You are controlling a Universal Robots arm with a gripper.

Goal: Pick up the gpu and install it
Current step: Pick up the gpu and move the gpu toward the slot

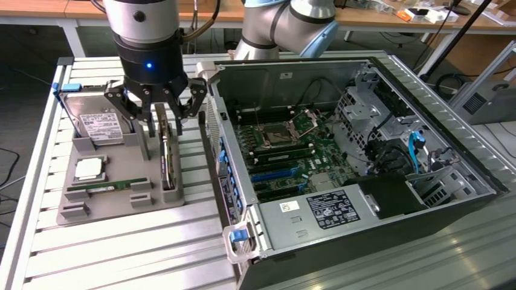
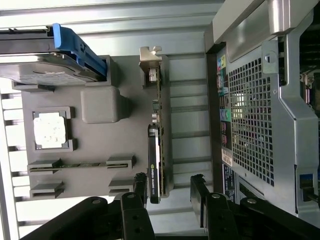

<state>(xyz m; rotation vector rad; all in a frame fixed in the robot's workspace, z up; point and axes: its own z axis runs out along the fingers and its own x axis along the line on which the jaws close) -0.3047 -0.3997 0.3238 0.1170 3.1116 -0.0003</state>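
The gpu point(image 1: 167, 158) is a thin dark card standing on its long edge in a slot of the grey holder point(image 1: 121, 204). In the wrist view the gpu point(image 2: 155, 145) shows edge-on, with its silver bracket point(image 2: 150, 62) at the far end. My gripper point(image 1: 165, 121) hangs straight above the card, open, one finger on each side of the card's top edge. The wrist view has the gripper point(image 2: 169, 184) straddling the card's near end, which runs close along one finger, with a wide gap to the other. Nothing is gripped.
The holder also carries a silver hard drive point(image 1: 101, 124) in a blue caddy, a CPU point(image 1: 89, 169) and a green RAM stick point(image 1: 109, 187). The open computer case point(image 1: 451, 199), its motherboard point(image 1: 282, 145) exposed, stands close by on the exterior view's right of the holder. All rests on a slatted metal table point(image 1: 121, 254).
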